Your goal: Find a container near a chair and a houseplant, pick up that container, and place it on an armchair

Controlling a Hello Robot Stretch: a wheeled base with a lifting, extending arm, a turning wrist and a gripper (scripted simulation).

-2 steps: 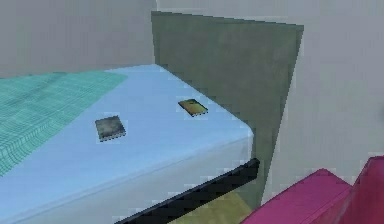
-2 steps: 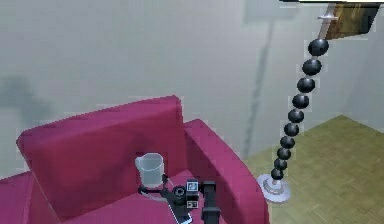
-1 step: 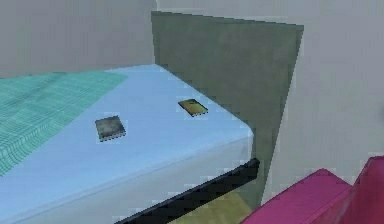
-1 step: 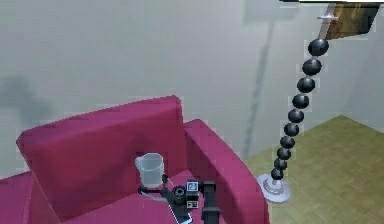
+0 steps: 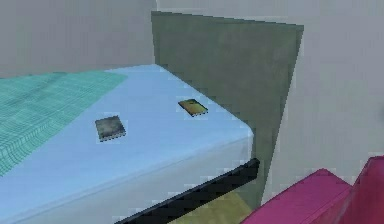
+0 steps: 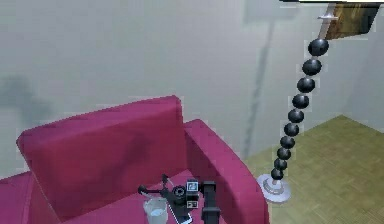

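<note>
armchair: magenta (image 6: 100,150), wide back and 2 padded armrests, fills the lower left of the arm side view; its corner also sits at the forward view's bottom right.
arm: dark bar (image 6: 213,207) rising from the bottom edge, over the armchair's seat and inner armrest.
gripper: dark body (image 6: 152,192) left of 2 small white marker squares, above the seat's front.
fingers: thin, dark (image 6: 148,187), pointing left; cannot tell their state.
container: pale, see-through, cup-shaped (image 6: 155,210), right at the gripper's far end, with the seat behind it; cannot tell if it is held or resting on the seat.
lamp: floor lamp (image 6: 296,105), stem of stacked black beads, round white base on the floor just right of the armchair, shade at the top right corner.
floor: light wood (image 6: 340,160), right of the armchair.
wall: plain pale grey (image 6: 150,50) behind the armchair and lamp.
bed: pale blue top (image 5: 160,140), dark frame edge along the near side.
blanket: teal (image 5: 40,110), on the bed's left part.
headboard: grey-olive panel (image 5: 225,70), upright at the bed's right end.
left slab: flat, dark, book-like (image 5: 109,128), on the bed.
right slab: flat, yellowish with dark edge (image 5: 193,107), on the bed, apart from the left slab, nearer the headboard.
</note>
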